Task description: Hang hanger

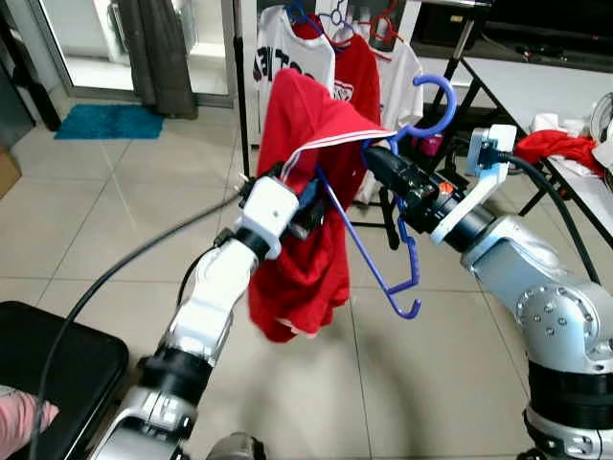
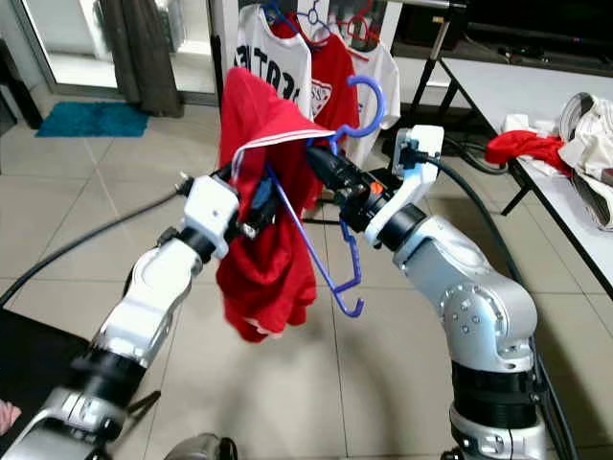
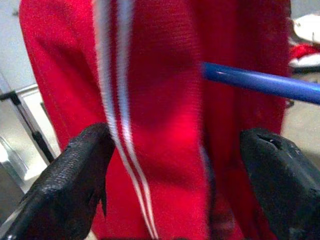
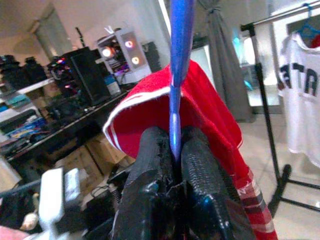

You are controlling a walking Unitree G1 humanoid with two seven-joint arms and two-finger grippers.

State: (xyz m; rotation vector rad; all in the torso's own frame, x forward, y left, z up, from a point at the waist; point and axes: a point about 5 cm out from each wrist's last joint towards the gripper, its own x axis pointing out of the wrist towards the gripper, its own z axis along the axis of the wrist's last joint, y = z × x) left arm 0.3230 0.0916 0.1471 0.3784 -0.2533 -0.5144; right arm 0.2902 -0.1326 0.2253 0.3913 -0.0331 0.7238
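Note:
A blue plastic hanger [image 1: 369, 259] is held up in mid-air at chest height, with its hook [image 1: 436, 105] pointing up. My right gripper [image 1: 375, 155] is shut on its rod just below the hook, and the right wrist view shows the blue rod [image 4: 180, 50] pinched between the pads. A red shirt [image 1: 306, 249] with white trim is draped over one side of the hanger and hangs down. My left gripper [image 1: 308, 209] is pressed into the shirt from the left. Its fingers [image 3: 75, 175] stand wide apart, with red cloth [image 3: 165, 125] between them.
A clothes rack [image 1: 326, 48] with white and red shirts on hangers stands straight ahead behind the held shirt. A table [image 1: 536, 86] with a red cloth [image 1: 565, 144] runs along the right. A black seat [image 1: 57, 374] is at lower left, and a blue mat [image 1: 110, 122] lies far left.

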